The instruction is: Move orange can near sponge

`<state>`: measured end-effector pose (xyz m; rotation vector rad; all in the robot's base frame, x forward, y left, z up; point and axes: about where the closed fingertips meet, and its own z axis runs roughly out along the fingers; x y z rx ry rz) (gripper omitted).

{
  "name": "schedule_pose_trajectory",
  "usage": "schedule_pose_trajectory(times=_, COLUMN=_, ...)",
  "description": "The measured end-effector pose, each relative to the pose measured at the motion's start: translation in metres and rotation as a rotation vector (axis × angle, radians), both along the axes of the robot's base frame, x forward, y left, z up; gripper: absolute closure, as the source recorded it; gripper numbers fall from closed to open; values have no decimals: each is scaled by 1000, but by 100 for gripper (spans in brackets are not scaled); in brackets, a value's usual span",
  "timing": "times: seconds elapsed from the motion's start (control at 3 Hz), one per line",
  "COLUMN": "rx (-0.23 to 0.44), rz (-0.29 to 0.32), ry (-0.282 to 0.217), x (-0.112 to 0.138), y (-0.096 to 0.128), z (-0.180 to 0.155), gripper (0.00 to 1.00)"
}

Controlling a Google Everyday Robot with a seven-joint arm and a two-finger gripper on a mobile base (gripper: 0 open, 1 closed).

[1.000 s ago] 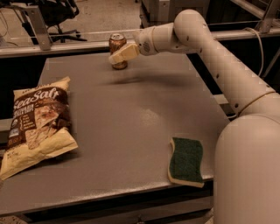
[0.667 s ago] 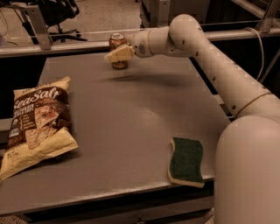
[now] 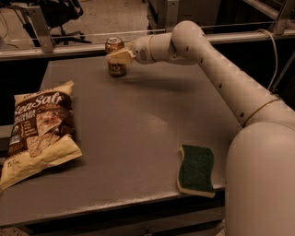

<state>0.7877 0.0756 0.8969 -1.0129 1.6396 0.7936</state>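
We see the gripper (image 3: 115, 56) at the far edge of the table (image 3: 138, 124), its pale tip lying across the front of the orange can (image 3: 117, 69). We cannot tell how tightly it closes or whether it truly grips the can. The can stands upright on the table, small and orange-brown, with a silver top and pale lettering. The white arm (image 3: 216, 69) reaches to it from the right. The sponge (image 3: 197, 168), dark green over pale yellow, lies flat at the near right edge, well apart from the can. A chip bag (image 3: 39, 131) lies at the left. The grey table is dimly lit; an office chair (image 3: 69, 14) stands behind it.
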Motion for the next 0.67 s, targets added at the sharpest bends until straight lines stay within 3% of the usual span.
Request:
schedule_pose_trajectory(times=0.33, rx=19, rz=36, ry=-17, x=-12, y=-14, z=27, gripper=88)
schedule_pose_trajectory(times=0.67, rx=-15, rz=133, ry=-55, x=-56, y=-46, z=51, gripper=100)
